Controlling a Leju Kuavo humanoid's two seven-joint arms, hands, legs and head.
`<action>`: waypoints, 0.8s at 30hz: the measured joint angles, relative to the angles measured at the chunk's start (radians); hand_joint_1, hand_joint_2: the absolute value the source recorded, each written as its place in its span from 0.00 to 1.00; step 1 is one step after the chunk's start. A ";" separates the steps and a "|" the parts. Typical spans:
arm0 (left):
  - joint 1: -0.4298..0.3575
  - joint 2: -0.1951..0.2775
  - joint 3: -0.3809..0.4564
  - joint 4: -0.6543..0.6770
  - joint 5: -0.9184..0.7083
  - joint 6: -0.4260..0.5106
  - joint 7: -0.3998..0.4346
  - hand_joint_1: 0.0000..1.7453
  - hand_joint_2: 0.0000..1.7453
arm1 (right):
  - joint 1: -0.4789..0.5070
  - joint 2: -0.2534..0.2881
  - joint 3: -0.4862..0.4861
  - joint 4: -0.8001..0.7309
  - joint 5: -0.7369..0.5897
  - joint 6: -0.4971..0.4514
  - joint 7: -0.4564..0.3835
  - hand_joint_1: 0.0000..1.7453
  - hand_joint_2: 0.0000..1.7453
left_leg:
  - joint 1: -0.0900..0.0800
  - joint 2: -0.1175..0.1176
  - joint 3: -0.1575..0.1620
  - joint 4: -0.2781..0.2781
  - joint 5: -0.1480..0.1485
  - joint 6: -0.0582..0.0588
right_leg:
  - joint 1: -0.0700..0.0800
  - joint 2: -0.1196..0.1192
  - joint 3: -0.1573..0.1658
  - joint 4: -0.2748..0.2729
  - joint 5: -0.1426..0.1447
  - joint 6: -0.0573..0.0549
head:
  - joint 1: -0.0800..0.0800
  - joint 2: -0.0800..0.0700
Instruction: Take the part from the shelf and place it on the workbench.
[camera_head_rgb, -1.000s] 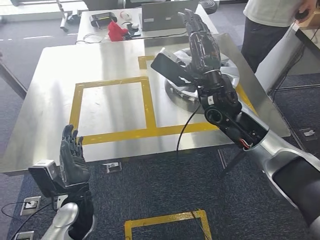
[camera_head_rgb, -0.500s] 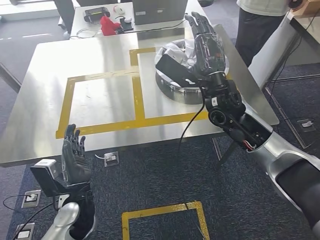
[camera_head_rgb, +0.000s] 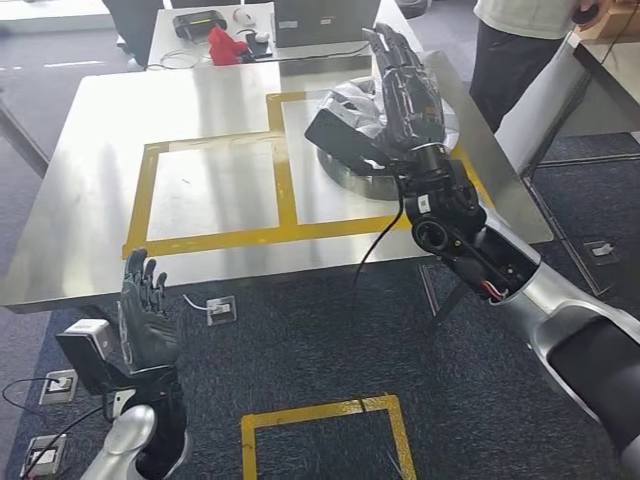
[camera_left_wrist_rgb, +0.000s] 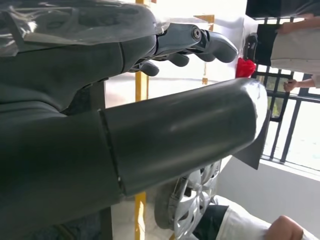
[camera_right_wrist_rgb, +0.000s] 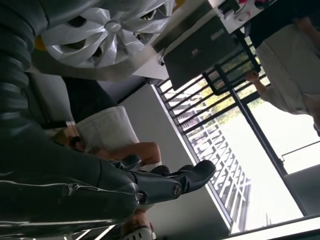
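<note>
The part, a silver wheel hub (camera_head_rgb: 355, 178), lies flat on the steel workbench (camera_head_rgb: 90, 180) inside the right-hand yellow tape square. My right hand (camera_head_rgb: 407, 95) is held up in front of it with fingers stretched apart, holding nothing and hiding the hub's middle. The right wrist view has the hub (camera_right_wrist_rgb: 102, 35) close by, beyond my spread fingers (camera_right_wrist_rgb: 177, 182). My left hand (camera_head_rgb: 145, 322) is low, in front of the workbench's near edge, fingers up and apart, empty. In the left wrist view its thick thumb (camera_left_wrist_rgb: 181, 135) crosses the picture, with the hub (camera_left_wrist_rgb: 188, 200) behind.
A person (camera_head_rgb: 521, 45) stands at the workbench's far right corner. A laptop (camera_head_rgb: 317, 20), a red object (camera_head_rgb: 220, 45) and small devices sit on the table behind. Yellow tape squares (camera_head_rgb: 279, 180) mark the benchtop, another marks the carpet (camera_head_rgb: 324, 420). Floor sockets and cables lie at lower left.
The whole picture has shifted, so the camera moved. My right hand stays spread in front of the hub. My left hand stays low and empty.
</note>
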 joint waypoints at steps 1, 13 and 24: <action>0.000 0.000 0.000 0.000 0.000 0.000 0.000 0.00 0.00 | 0.000 -0.001 0.000 0.000 0.000 0.000 0.001 0.00 1.00 | 0.000 0.000 -0.008 -0.001 0.007 0.003 | 0.000 0.000 -0.023 0.068 -0.045 0.004 | 0.006 0.000; 0.003 0.002 0.000 0.000 0.001 0.000 0.000 0.00 0.00 | 0.003 -0.002 -0.001 -0.003 0.000 -0.001 0.001 0.00 1.00 | 0.001 -0.003 -0.104 0.044 0.060 -0.041 | -0.005 0.002 0.112 -0.088 0.019 -0.020 | 0.021 0.000; -0.003 0.006 0.000 0.000 0.003 0.000 0.000 0.00 0.00 | -0.001 -0.002 0.002 -0.003 -0.003 -0.011 -0.005 0.00 1.00 | -0.003 -0.008 0.041 0.085 -0.070 -0.031 | -0.001 -0.004 -0.012 -0.091 0.132 -0.034 | -0.013 0.000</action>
